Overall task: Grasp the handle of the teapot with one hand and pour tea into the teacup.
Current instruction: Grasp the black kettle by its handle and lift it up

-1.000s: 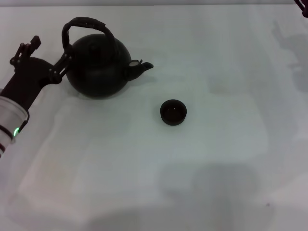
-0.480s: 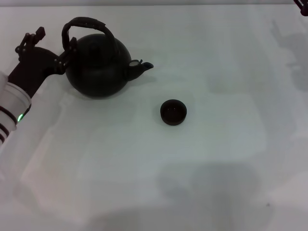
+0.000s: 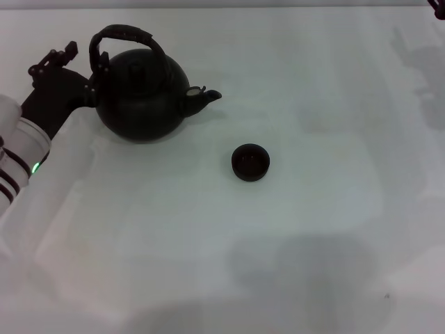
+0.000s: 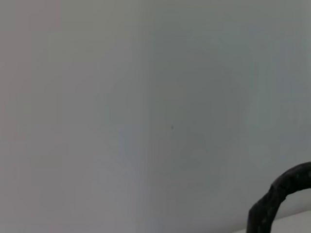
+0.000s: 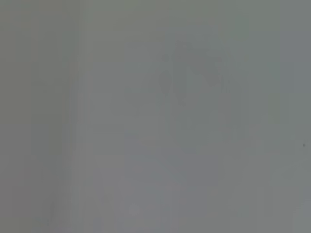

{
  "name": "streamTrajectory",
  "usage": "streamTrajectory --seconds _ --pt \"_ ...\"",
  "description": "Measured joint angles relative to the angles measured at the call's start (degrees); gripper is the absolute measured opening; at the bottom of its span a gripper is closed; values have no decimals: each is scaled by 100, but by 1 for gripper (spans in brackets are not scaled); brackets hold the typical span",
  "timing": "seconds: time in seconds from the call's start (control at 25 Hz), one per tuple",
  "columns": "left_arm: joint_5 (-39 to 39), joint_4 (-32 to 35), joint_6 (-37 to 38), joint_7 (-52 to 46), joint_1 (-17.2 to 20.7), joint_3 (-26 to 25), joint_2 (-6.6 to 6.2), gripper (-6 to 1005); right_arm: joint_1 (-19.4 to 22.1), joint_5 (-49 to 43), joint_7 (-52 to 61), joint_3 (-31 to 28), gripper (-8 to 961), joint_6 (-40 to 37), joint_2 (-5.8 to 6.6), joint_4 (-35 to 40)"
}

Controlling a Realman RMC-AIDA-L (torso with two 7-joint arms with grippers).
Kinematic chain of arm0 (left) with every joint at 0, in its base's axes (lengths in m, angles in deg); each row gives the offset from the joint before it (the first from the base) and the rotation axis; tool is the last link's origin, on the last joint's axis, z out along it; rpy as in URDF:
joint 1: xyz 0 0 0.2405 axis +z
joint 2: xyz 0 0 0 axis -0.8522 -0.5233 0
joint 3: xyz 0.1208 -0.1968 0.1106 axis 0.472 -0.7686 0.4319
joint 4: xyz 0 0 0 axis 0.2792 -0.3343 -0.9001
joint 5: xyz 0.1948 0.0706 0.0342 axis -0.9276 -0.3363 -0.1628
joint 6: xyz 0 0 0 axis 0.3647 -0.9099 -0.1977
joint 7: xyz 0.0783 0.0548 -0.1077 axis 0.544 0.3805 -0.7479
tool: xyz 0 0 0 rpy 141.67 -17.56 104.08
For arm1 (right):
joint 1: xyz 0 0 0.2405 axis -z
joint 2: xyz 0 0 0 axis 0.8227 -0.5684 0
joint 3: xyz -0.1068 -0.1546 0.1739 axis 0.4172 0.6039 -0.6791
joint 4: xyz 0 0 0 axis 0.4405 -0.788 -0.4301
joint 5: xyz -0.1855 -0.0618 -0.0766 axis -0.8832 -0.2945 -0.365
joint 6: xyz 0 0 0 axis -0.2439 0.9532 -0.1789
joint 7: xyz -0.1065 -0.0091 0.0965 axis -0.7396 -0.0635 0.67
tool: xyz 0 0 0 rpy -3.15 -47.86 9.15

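Note:
The matte-black teapot [image 3: 142,94] stands on the white table at the back left, its spout [image 3: 205,96] pointing right. Its arched handle [image 3: 125,35] stands upright over the lid. The tiny black teacup [image 3: 250,162] sits in front of the spout and to its right, apart from the pot. My left gripper [image 3: 88,56] is open at the handle's left leg, with one finger on each side of it. A piece of the handle shows in the left wrist view [image 4: 279,194]. My right gripper [image 3: 439,5] shows only as a dark tip at the far right corner.
The white tabletop [image 3: 278,243] spreads around the pot and the cup. The right wrist view shows only plain grey surface.
My left gripper has moved up and to the right, closing in on the handle's left leg. The teapot and the teacup have not moved.

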Motion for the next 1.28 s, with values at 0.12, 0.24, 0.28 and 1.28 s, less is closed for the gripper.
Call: streamTrajectory --seconds 0.12,0.24,0.28,1.28 --pt "-14 -2 1 2 0 22 -3 633 -10 2 0 0 827 7 0 0" --pt "-16 -3 28 2 1 30 -4 464 -17 5 0 0 827 7 0 0" --pt "-16 -2 37 2 1 31 -5 383 -17 5 0 0 827 7 0 0" --pt "-813 192 982 569 -399 115 -26 84 -17 58 0 0 827 114 0 0"
